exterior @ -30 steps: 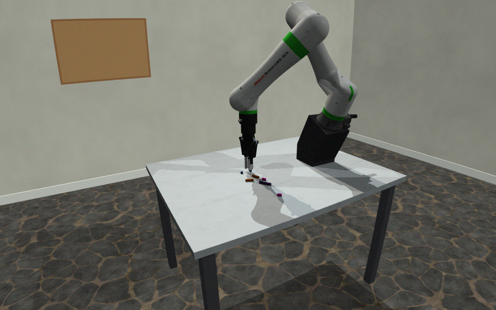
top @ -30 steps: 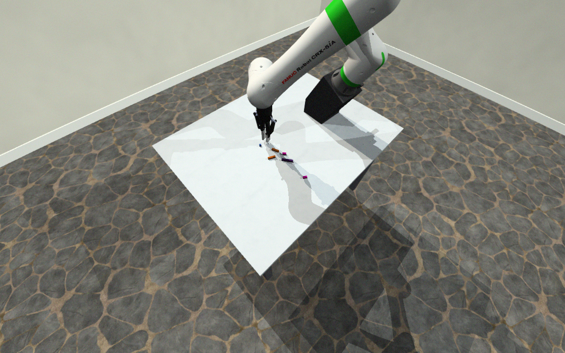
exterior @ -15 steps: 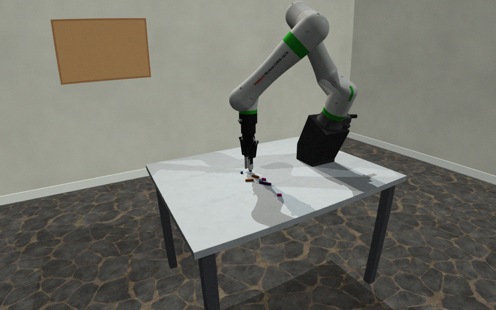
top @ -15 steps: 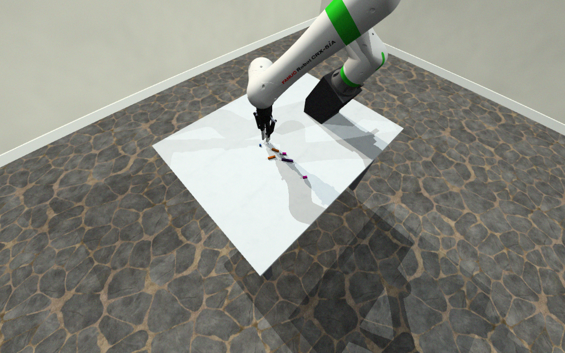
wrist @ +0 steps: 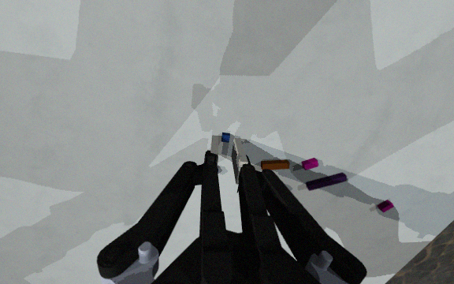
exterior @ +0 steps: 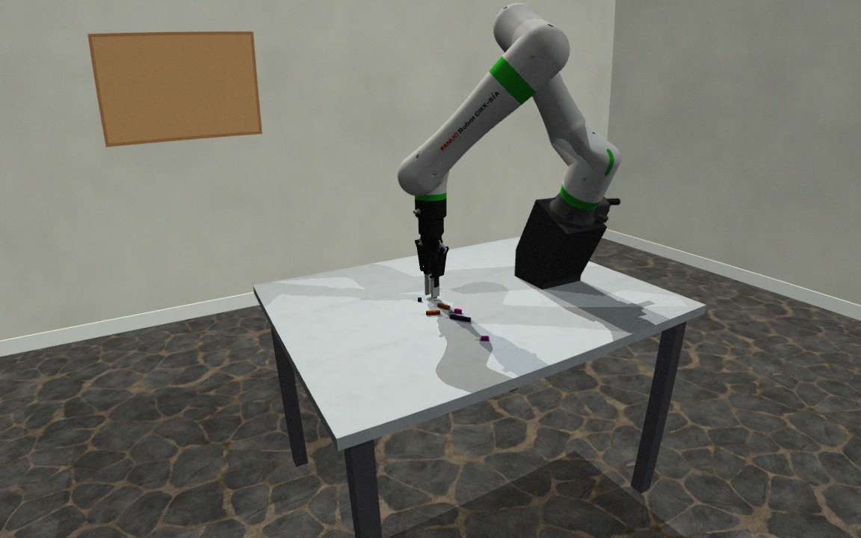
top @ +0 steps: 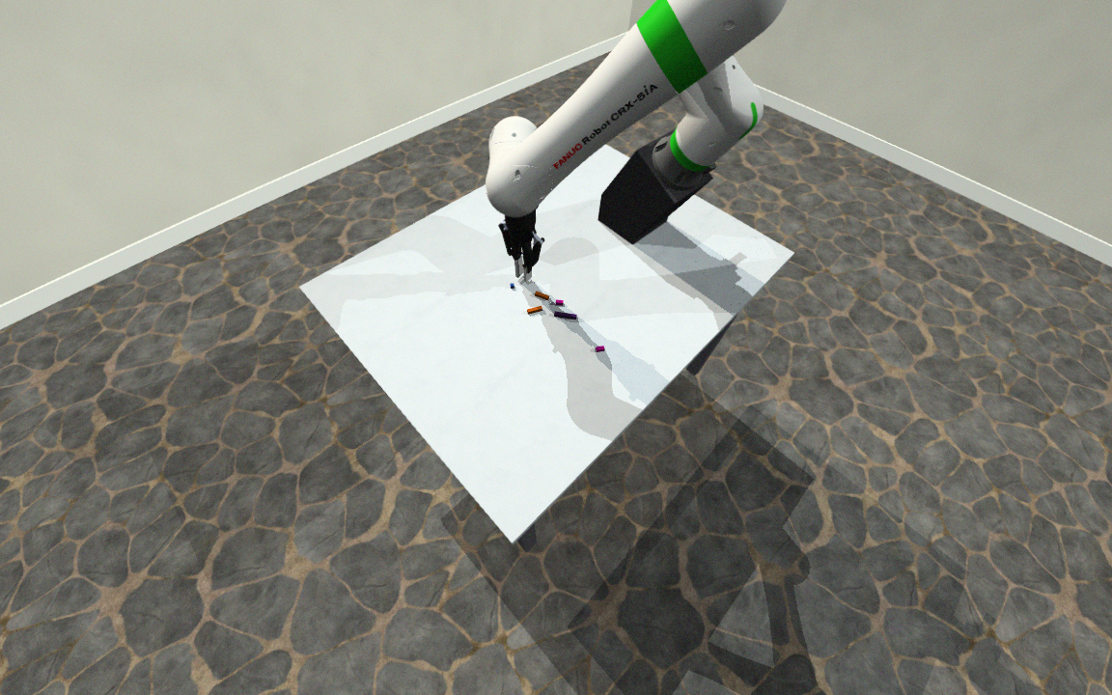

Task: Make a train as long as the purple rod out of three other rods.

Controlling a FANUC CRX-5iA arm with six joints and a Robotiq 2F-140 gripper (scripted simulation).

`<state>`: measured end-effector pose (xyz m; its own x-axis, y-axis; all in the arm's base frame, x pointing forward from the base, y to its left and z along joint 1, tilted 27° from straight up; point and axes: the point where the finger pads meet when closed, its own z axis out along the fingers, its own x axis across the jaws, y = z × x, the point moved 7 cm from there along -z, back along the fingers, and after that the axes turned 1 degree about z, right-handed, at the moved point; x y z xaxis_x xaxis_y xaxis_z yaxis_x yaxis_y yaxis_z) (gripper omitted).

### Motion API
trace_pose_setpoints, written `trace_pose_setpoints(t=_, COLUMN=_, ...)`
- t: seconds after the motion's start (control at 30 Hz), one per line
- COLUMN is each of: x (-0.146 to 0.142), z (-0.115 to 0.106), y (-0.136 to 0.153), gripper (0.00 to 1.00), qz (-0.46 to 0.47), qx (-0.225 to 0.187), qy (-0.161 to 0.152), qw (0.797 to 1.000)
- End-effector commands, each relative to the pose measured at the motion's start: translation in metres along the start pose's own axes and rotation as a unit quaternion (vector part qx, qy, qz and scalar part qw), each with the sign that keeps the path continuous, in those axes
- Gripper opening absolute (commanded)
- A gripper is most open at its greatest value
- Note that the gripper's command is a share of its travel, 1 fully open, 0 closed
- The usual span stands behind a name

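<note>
Hovering low: the Robotiq gripper (top: 522, 277) (exterior: 431, 294) (wrist: 225, 146) points down, its tips near the white table (top: 473, 388) (exterior: 366, 374) (wrist: 113, 99).
Fingers: slightly spread, with a narrow gap between the pads.
Blue in the wrist view: a blue rod (wrist: 225, 137) shows between the fingertips, apparently unpinched.
Blue beside the gripper: a small blue cube-like rod (top: 512, 285) (exterior: 419, 299) lies just beside the fingertips; whether it is the wrist view's blue one, I cannot tell.
Orange pair: the nearer orange rod (top: 541, 295) (exterior: 443, 305) (wrist: 275, 164) lies near the tips; the other orange rod (top: 534, 309) (exterior: 432, 312) lies apart from it, at a different angle.
Magenta pair: the nearer magenta rod (top: 559, 302) (exterior: 457, 310) (wrist: 310, 163) sits between the nearer orange and the purple, touching neither; the far magenta rod (top: 599, 348) (exterior: 484, 338) (wrist: 385, 206) lies well apart.
Purple: the purple rod (top: 565, 315) (exterior: 460, 318) (wrist: 326, 181) lies flat near the nearer magenta.
</note>
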<state>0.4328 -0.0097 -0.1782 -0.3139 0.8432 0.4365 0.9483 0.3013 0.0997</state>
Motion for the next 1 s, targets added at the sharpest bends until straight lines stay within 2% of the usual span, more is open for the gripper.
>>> trace_pose_setpoints(t=0.0, x=-0.0002, z=0.0023, y=0.0001, gripper=0.15, qz=0.000, qx=0.000, qy=0.000, qw=1.000)
trace_pose_setpoints(t=0.97, x=-0.0002, z=0.0096, y=0.0001, gripper=0.15, qz=0.000, qx=0.000, qy=0.000, qw=1.000)
